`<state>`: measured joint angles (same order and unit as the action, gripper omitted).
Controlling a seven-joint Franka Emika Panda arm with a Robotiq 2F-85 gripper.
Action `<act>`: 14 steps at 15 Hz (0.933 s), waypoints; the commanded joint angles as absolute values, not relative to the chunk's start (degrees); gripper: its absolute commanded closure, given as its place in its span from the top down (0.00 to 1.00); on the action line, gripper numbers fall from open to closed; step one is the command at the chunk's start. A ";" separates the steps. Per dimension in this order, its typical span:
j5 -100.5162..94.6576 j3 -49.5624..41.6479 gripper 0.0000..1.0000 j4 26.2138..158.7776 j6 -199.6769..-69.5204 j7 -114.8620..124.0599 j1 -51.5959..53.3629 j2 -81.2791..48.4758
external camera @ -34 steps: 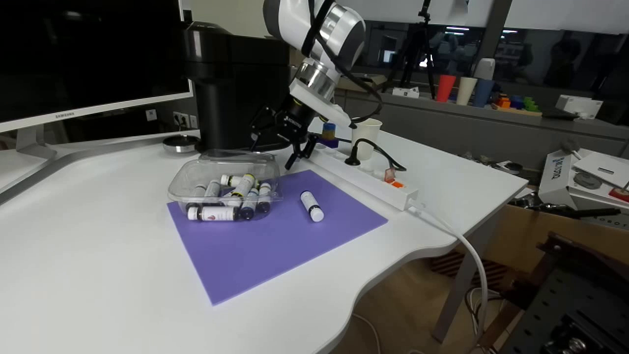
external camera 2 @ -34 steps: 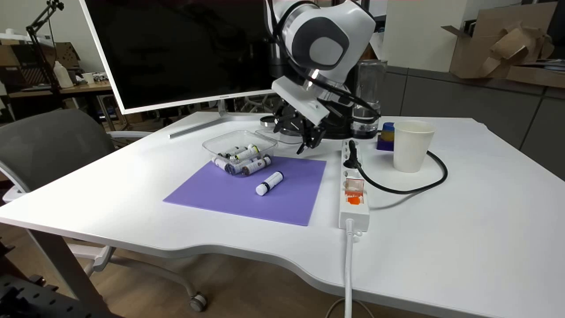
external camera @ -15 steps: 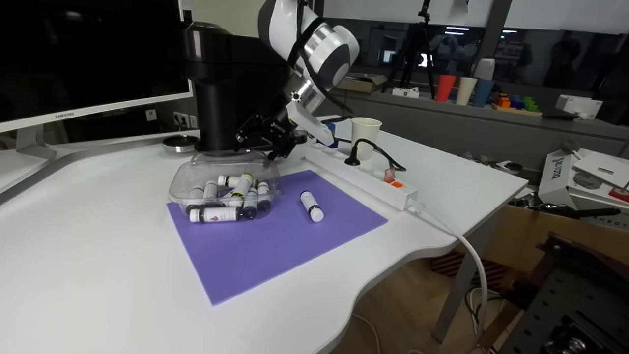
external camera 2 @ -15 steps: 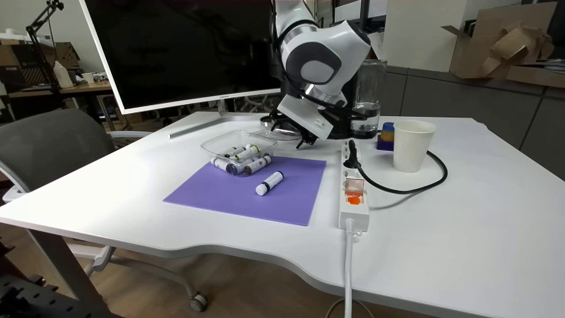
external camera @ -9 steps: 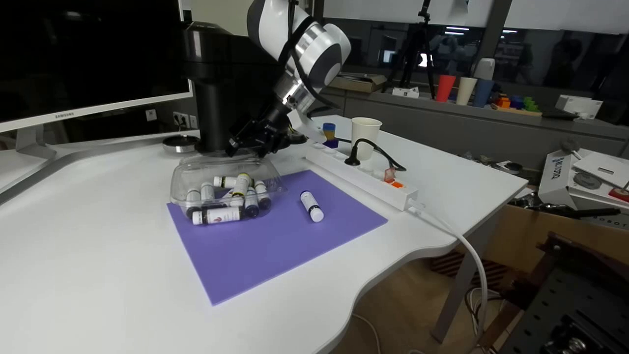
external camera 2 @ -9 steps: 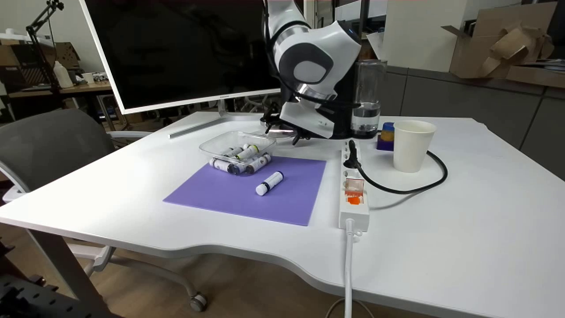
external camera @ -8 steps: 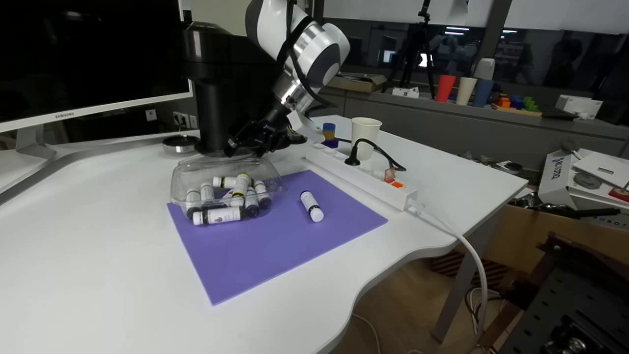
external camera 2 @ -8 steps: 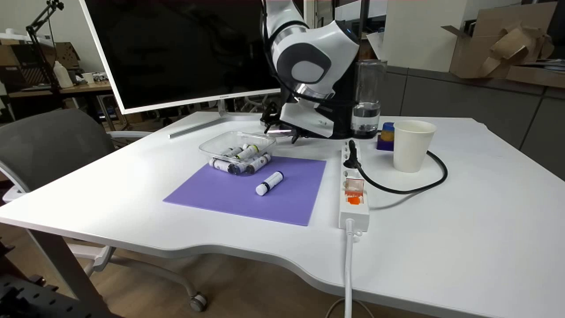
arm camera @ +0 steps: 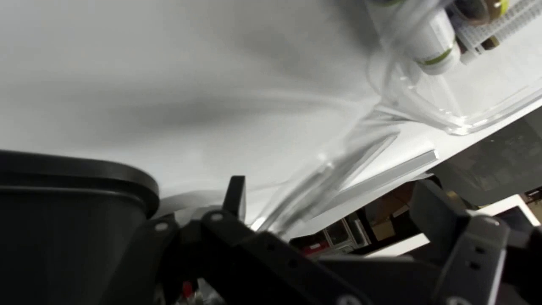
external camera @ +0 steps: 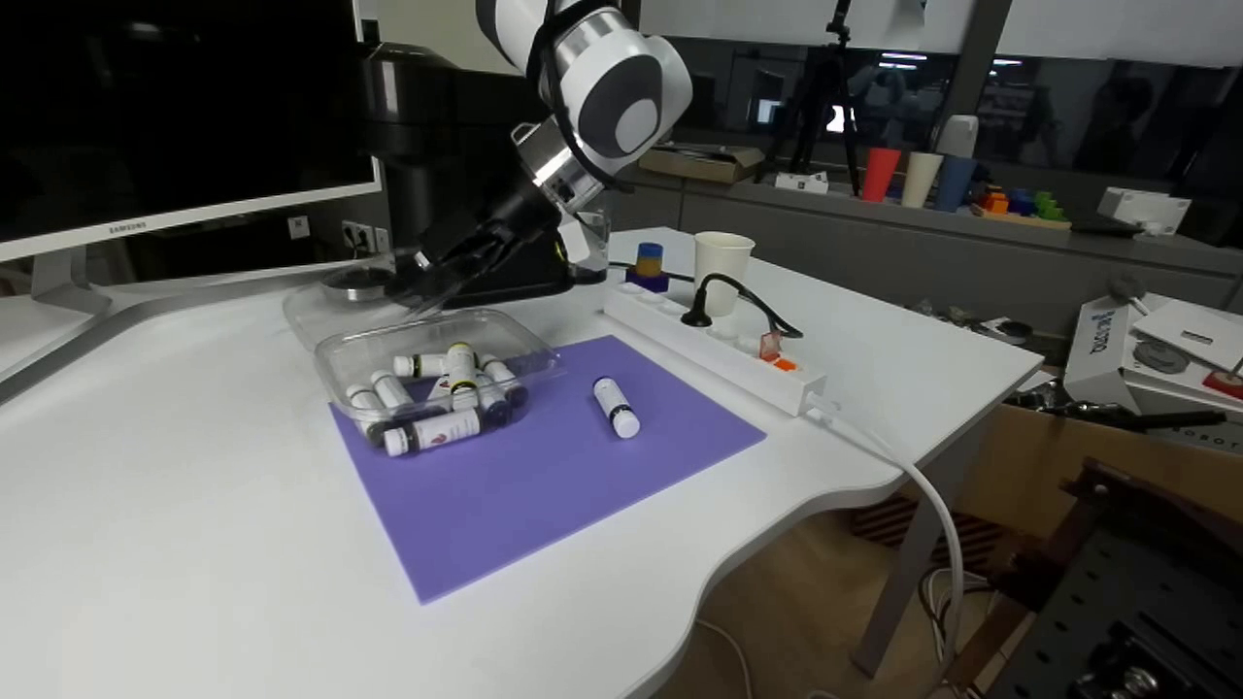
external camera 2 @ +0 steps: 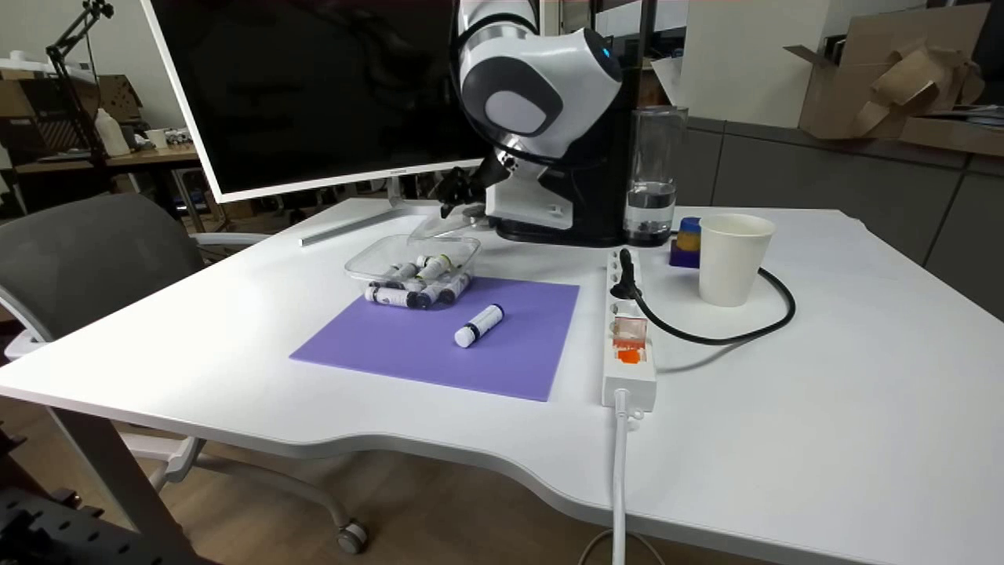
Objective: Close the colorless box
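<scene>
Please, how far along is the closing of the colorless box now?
So far: several bottles lie in the colorless box, and the hand is at its clear lid. Under way: in the wrist view the lid, seemingly tilted up, shows between the open fingers; contact is unclear. Left: swinging the lid over and pressing it shut, as the box's top is uncovered.

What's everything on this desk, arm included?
mat: one, purple, on desk
plastic box: one, colourless, partly on mat, lid open
bottles: several, mostly white, in box; one on mat
power strip: one, white, beside mat
plug: one, black, in strip
paper cup: one, white, beside strip
block stack: one, multicoloured, near cup
monitor: one, black, back
appliance: one, black, beside monitor
tank: one, colourless, beside appliance
dish: one, silver, near monitor
robot arm: one, white, above desk
gripper: one, black, near lid
</scene>
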<state>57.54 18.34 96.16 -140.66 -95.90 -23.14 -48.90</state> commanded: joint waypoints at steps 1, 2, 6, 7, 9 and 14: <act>61.78 16.76 1.00 102.28 -132.76 -107.03 -23.58 -42.90; 61.54 15.37 1.00 103.10 -129.30 -109.29 -22.98 -41.96; 57.99 8.84 1.00 104.08 -115.62 -112.93 -20.22 -39.78; 56.68 7.17 1.00 103.93 -112.55 -112.47 -19.32 -39.63; 52.99 4.11 1.00 103.59 -108.76 -110.82 -17.05 -39.28; 43.96 -0.30 1.00 104.33 -109.67 -105.17 -11.38 -37.98</act>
<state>48.74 2.18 102.29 -108.72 -110.13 -15.02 -40.58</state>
